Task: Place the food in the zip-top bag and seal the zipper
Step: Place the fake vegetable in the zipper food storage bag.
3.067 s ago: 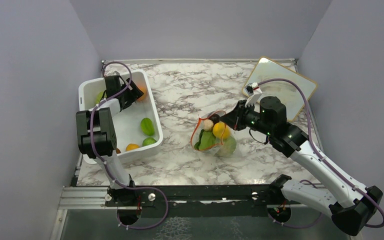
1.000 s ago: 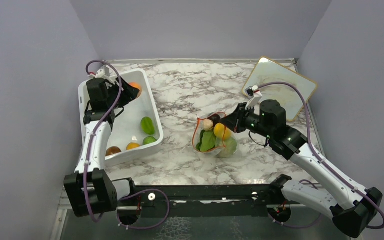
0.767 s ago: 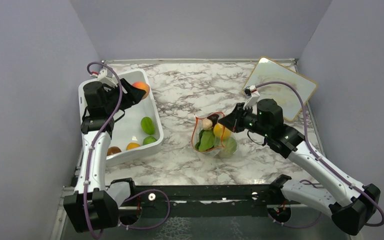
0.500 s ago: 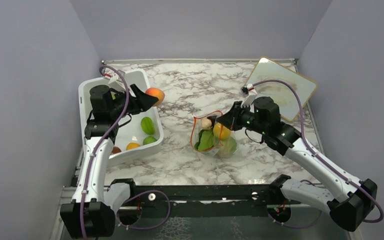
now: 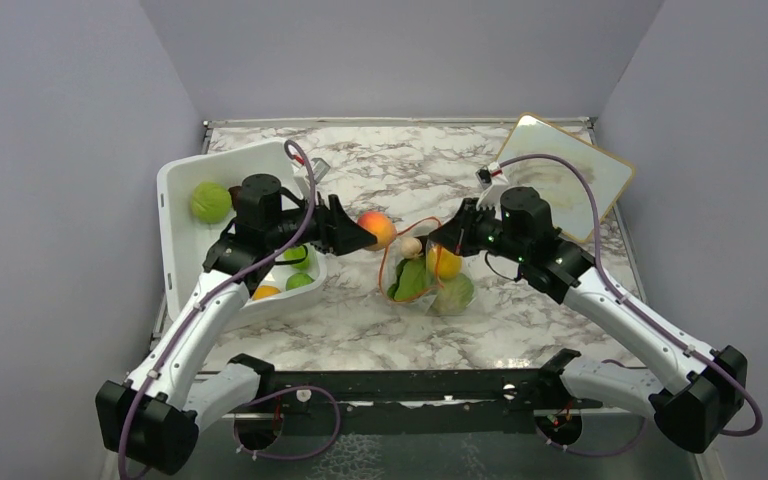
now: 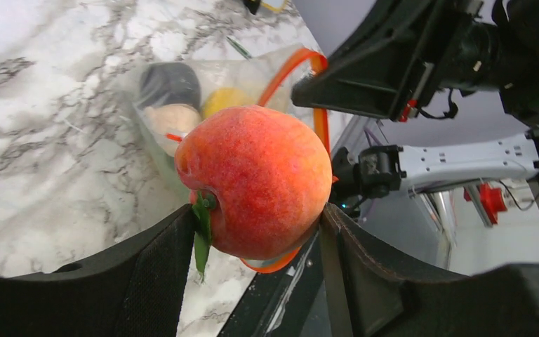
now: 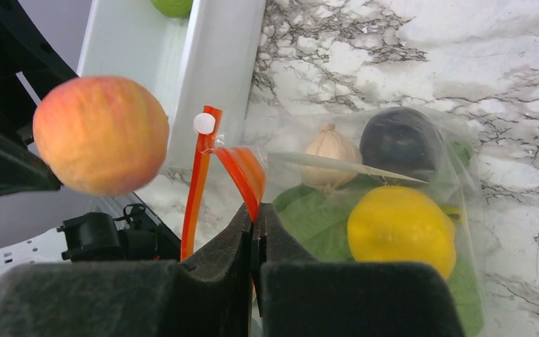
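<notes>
My left gripper [image 5: 365, 232] is shut on an orange-red peach [image 5: 377, 229] and holds it in the air just left of the bag's mouth; it fills the left wrist view [image 6: 253, 179]. The clear zip-top bag [image 5: 428, 278] lies mid-table and holds a yellow lemon [image 7: 400, 228], a green leaf [image 7: 316, 217], a beige garlic [image 7: 330, 149] and a dark brown fruit [image 7: 400, 140]. My right gripper [image 7: 256, 225] is shut on the bag's red-orange zipper strip [image 7: 245, 172] and holds the mouth up and open.
The white tub [image 5: 185, 235] at the left holds a green ball [image 5: 209, 201] and several small green and orange fruits. A framed board [image 5: 560, 175] leans at the back right. Grey walls close in on three sides.
My left arm lifted the peach out of the tub and carried it right, up to the bag's mouth. The right gripper kept hold of the zipper strip and shifted slightly left.
</notes>
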Robot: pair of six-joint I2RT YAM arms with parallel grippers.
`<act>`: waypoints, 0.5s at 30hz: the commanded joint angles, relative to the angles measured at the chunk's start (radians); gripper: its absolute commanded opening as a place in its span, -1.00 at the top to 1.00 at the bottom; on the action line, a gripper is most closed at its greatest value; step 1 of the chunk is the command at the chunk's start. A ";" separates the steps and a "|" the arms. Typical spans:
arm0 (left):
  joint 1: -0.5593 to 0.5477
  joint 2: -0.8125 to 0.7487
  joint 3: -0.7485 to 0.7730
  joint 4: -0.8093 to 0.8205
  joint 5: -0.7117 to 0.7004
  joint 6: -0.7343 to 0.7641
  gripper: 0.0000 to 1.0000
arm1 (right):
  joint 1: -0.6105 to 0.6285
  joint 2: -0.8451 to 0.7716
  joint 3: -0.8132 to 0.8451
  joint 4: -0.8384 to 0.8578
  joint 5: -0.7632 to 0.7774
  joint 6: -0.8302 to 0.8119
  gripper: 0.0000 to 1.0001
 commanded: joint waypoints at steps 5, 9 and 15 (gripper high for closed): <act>-0.109 0.024 -0.016 0.101 0.095 0.017 -0.01 | 0.002 0.012 0.058 0.032 0.010 -0.003 0.98; -0.146 0.080 -0.037 0.128 0.117 0.021 -0.02 | 0.002 0.021 0.066 0.035 0.001 -0.006 0.98; -0.202 0.142 -0.030 0.129 0.103 0.056 -0.17 | 0.002 0.021 0.074 0.029 -0.008 -0.015 0.98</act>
